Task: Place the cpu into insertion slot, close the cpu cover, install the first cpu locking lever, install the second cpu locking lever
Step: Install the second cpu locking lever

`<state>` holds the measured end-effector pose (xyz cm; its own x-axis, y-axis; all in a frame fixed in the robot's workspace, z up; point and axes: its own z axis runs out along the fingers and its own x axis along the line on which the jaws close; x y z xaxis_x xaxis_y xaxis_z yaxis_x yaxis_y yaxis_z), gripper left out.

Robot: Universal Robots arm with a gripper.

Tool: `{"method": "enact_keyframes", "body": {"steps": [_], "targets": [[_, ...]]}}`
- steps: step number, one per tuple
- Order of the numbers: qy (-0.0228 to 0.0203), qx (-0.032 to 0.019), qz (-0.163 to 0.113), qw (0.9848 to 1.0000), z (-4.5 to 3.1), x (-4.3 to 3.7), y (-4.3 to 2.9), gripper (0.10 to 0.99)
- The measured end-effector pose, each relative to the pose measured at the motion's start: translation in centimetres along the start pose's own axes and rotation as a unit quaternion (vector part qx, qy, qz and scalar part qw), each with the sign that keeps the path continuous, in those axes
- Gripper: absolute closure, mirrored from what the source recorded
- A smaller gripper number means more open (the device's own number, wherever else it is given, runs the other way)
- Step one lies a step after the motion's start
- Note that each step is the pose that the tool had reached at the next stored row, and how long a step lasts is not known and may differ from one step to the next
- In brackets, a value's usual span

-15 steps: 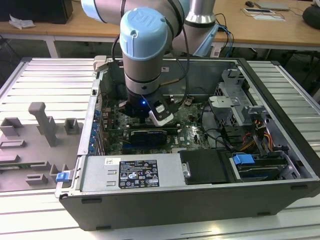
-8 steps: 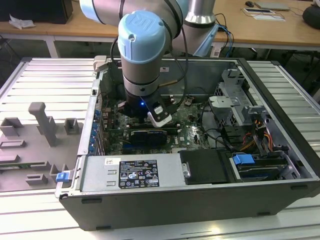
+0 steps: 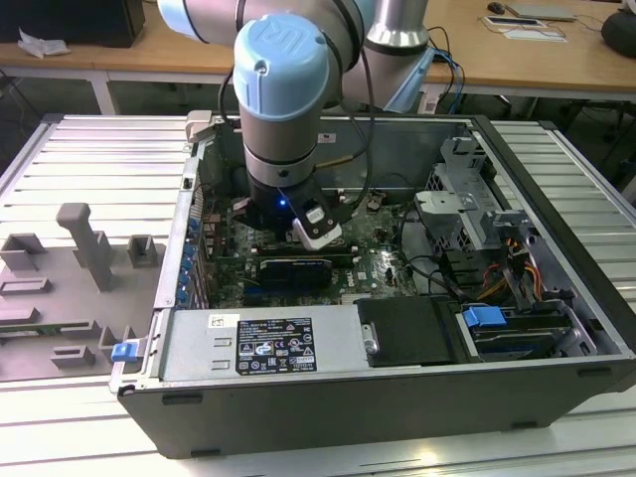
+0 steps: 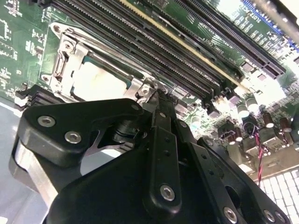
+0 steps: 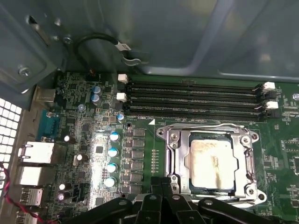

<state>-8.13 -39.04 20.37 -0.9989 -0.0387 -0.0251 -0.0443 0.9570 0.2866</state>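
CPU [image 5: 211,161] sits seated in the insertion slot [image 5: 184,161], cpu cover [image 5: 247,161] down around it w/ the pale top showing thru the window. Gripper [image 5: 162,183] at the socket's 8 o'clock corner, fingers pinched together, nothing visibly held. Judgement: lever work needs a low, steady push along the frame edge. Memory slots [image 5: 196,100] crowd 12 o'clock; capacitors [image 5: 113,151] at 9.
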Motion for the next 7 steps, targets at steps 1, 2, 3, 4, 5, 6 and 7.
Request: {"method": "enact_keyframes", "body": {"steps": [1, 2, 3, 4, 5, 6, 7], "targets": [[0.0, 0.0, 0.0, 1.0, -0.15, 0.0, 0.05, 0.98], [0.0, 0.0, 0.0, 1.0, -0.27, -0.01, 0.08, 0.98], [0.0, 0.0, 0.0, 1.0, -0.39, -0.01, 0.12, 0.98], [0.0, 0.0, 0.0, 1.0, -0.48, -0.01, 0.15, 0.98], [0.0, 0.0, 0.0, 1.0, -0.58, -0.01, 0.18, 0.98], [0.0, 0.0, 0.0, 1.0, -0.7, -0.02, 0.21, 0.98], [0.0, -0.0001, 0.0, 1.0, -0.73, -0.02, 0.22, 0.98]]}}
